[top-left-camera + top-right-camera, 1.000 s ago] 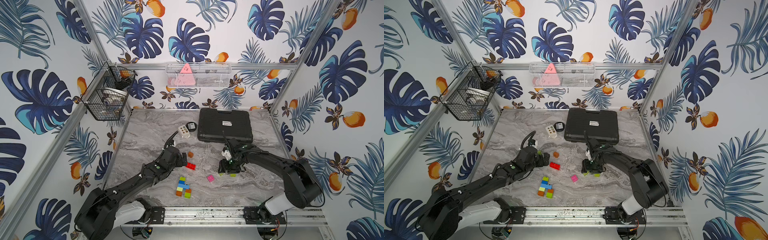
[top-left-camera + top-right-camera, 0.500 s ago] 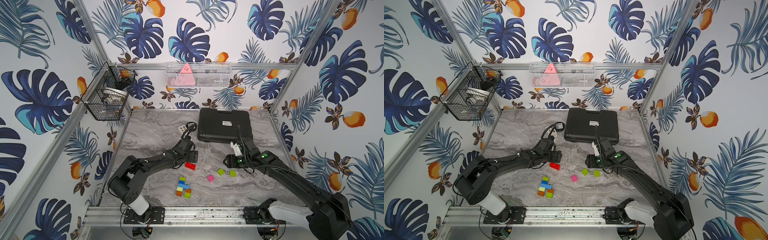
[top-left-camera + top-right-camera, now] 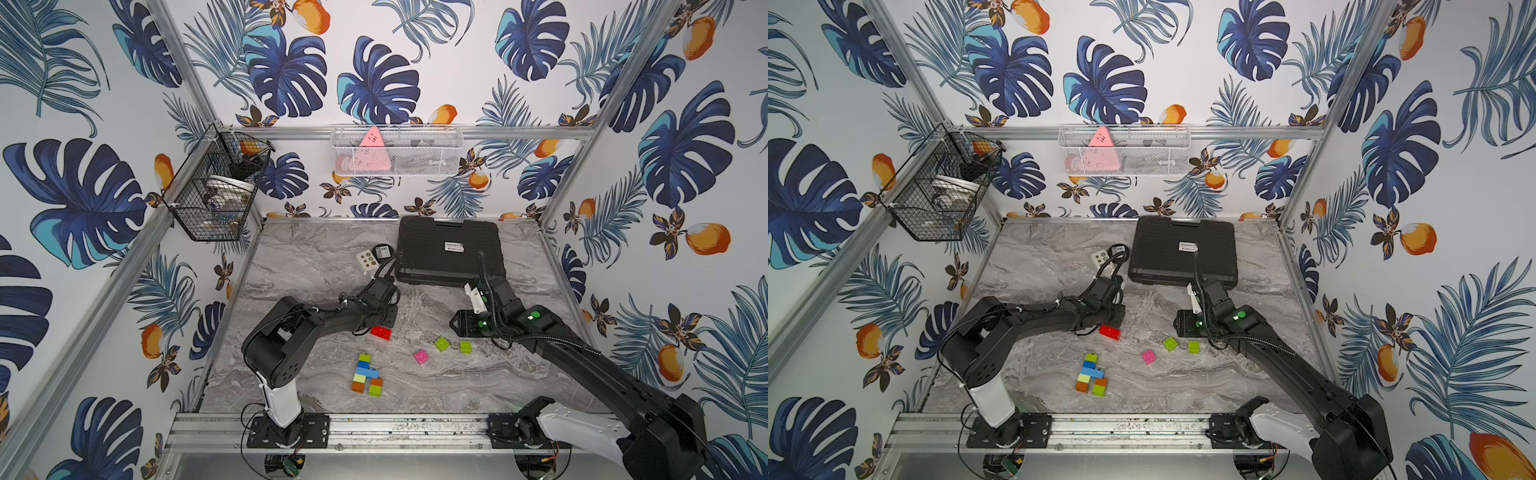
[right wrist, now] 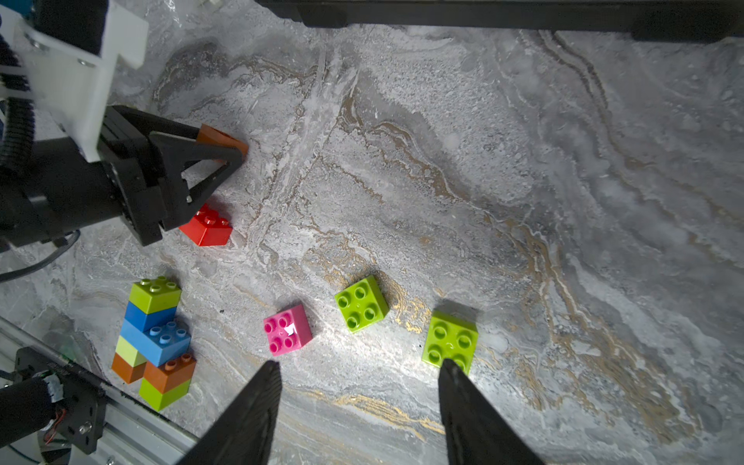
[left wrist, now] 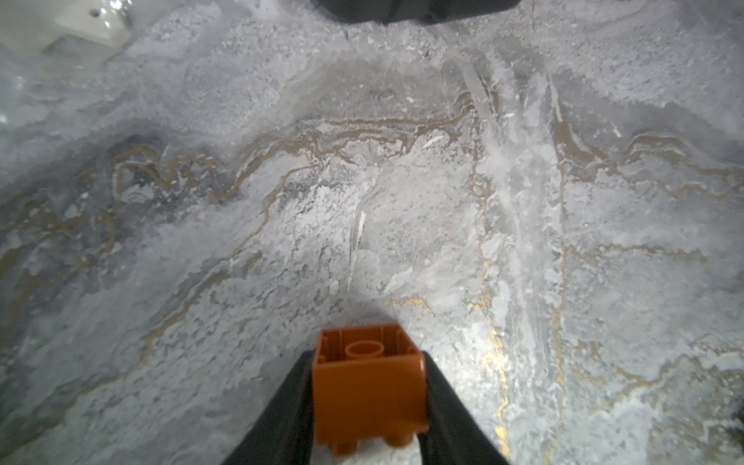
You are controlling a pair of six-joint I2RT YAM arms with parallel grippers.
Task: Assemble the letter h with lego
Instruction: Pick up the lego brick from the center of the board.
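Left wrist view: an orange brick [image 5: 368, 386] is gripped between the left pincer's [image 5: 367, 356] close-set jaws close to the desk [image 5: 402, 201], studs turned back toward the wrist, hollow underside pointed outward; the right pincer [image 4: 359, 364] is held part open, empty, near a green brick [image 4: 451, 338].

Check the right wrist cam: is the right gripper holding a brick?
No, the right gripper stands open with only bare table between its jaws, and the pink brick lies loose beyond them.
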